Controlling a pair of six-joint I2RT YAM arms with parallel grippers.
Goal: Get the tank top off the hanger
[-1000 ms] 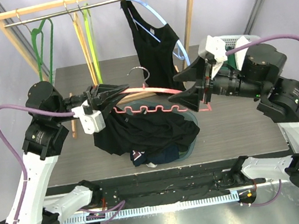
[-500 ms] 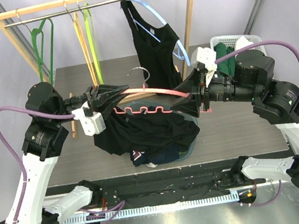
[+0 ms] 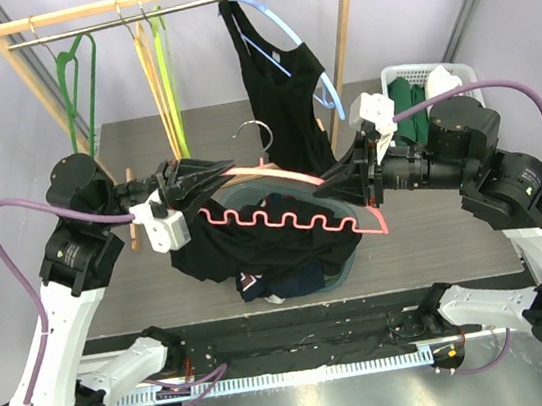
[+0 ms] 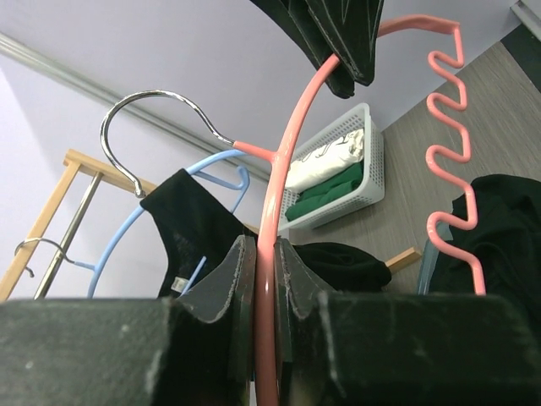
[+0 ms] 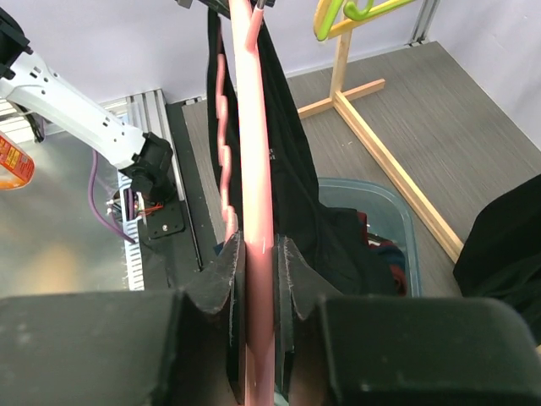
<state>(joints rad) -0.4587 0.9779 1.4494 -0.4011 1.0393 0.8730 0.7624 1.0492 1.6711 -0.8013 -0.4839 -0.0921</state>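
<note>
Tank top (image 3: 237, 248) sags beneath the pink hanger (image 3: 277, 173), which left hand (image 4: 264, 254) and right hand (image 5: 254, 254) both clamp.

- Here's the table (image 3: 428, 241): a grey wood-grain top, running back to the lilac wall.
- At the far edge stands the wooden rack (image 3: 351, 30), its right foot (image 5: 397, 161) flat on the boards.
- Front and centre, a teal bin (image 5: 372, 193) sits on the surface, heaped with dark clothes (image 3: 292, 281).
- In the back right corner, a white basket (image 3: 409, 68) rests just beside the rack's right post, with green and white laundry inside.
- Both arm bases are fixed along the near edge.
</note>
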